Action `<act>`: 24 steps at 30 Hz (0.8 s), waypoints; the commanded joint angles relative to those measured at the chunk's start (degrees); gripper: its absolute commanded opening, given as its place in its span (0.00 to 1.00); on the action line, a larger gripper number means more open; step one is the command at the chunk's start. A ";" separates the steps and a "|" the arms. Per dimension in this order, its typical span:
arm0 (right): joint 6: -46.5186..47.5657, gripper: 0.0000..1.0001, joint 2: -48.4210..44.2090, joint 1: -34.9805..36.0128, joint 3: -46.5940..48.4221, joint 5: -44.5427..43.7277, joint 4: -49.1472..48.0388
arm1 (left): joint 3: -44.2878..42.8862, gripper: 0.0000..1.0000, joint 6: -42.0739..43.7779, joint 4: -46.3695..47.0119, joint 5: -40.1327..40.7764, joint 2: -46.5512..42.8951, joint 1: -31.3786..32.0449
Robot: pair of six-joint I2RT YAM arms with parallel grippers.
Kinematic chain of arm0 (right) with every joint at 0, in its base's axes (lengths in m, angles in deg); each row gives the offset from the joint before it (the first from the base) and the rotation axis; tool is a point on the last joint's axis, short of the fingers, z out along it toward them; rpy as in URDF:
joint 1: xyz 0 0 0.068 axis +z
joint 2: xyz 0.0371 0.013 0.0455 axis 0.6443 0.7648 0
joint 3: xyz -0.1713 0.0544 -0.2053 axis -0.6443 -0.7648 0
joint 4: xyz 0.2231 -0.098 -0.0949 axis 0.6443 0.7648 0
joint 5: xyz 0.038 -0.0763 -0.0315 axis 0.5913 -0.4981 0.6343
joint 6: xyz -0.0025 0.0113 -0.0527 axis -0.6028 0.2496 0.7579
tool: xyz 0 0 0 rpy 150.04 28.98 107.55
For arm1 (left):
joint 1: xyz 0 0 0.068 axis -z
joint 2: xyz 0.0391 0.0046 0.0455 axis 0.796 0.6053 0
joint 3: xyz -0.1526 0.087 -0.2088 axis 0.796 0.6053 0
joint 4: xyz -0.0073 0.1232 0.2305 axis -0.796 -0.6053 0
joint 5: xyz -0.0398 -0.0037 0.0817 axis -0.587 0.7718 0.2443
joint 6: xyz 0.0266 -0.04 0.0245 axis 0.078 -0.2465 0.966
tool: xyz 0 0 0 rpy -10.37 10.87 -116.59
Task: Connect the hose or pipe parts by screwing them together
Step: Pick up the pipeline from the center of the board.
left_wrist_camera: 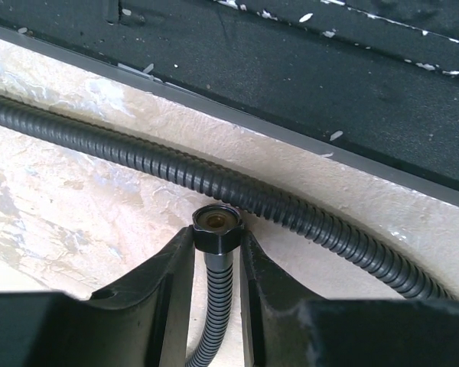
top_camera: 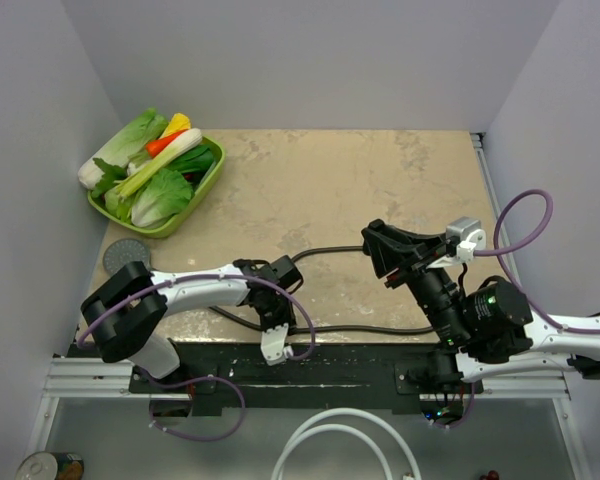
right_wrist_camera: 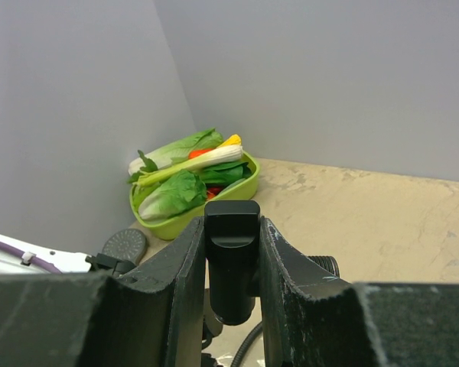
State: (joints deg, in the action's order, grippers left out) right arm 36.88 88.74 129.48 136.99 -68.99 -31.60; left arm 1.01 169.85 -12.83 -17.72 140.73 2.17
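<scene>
- The left gripper had both fingers pressed against the sides of the end nut of the hose. It pinched the nut just above the table, and the nut's open mouth faced the wrist camera.
- Just in front of the nut, another stretch of the same hose curved along the black strip at the table's front edge.
- The right gripper was closed narrowly on the black fitting, which stood upright between its fingers (what looked like a threaded end showed just to the right of them).
- From above, the hose lay in a long loop between the two arms. One run followed the front edge and the other lay farther in, reaching toward the right gripper.
- The grey shower-head disc lay flat at the table's left edge, well apart from both grippers. It sat just in front of the green tray of vegetables.
</scene>
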 commanded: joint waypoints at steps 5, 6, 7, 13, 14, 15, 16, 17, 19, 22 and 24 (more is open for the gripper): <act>-0.98 0.00 -0.89 0.11 0.69 -1.37 -0.58 | 1.15 0.00 -14.91 6.32 -3.29 -1.54 1.16; -0.72 0.00 -0.80 0.11 0.69 -1.54 -0.58 | -0.59 0.00 -18.46 7.47 -3.82 -1.89 1.07; -0.45 0.00 -0.89 0.20 0.78 -1.55 -0.58 | -1.74 0.00 -21.88 8.35 -5.13 -2.24 0.64; 1.83 0.00 -0.62 0.20 2.27 -1.02 -0.76 | -12.27 0.00 -51.41 14.77 -14.52 -7.42 -8.58; 2.18 0.00 -0.54 0.11 2.45 -0.76 -0.85 | -13.52 0.00 -58.15 16.00 -15.50 -9.17 -9.90; 2.80 0.00 -0.19 0.11 2.80 -0.67 -1.02 | -15.36 0.00 -61.44 16.53 -16.21 -10.15 -12.26; 3.06 0.00 -0.01 0.20 3.06 -0.49 -0.94 | -15.81 0.00 -64.25 17.14 -17.96 -11.20 -13.16; 3.41 0.00 0.25 0.11 3.59 0.03 -1.02 | -15.90 0.00 -69.50 18.72 -18.76 -14.26 -14.12; 4.21 0.00 0.96 0.20 4.12 1.26 -0.94 | -14.94 0.00 -74.63 20.92 -20.69 -17.87 -15.45; 5.00 0.00 2.10 0.11 5.09 2.41 -0.93 | -12.57 0.00 -85.09 26.53 -22.80 -26.99 -15.63; 5.17 0.00 2.36 0.20 5.26 4.60 -1.11 | -9.77 0.00 -92.29 29.88 -22.98 -30.53 -15.63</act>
State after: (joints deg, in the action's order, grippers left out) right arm 40.13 90.64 129.48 139.35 -68.16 -30.57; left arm -12.14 96.78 8.08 -34.66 117.47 -13.70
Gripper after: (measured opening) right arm 0.300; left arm 0.310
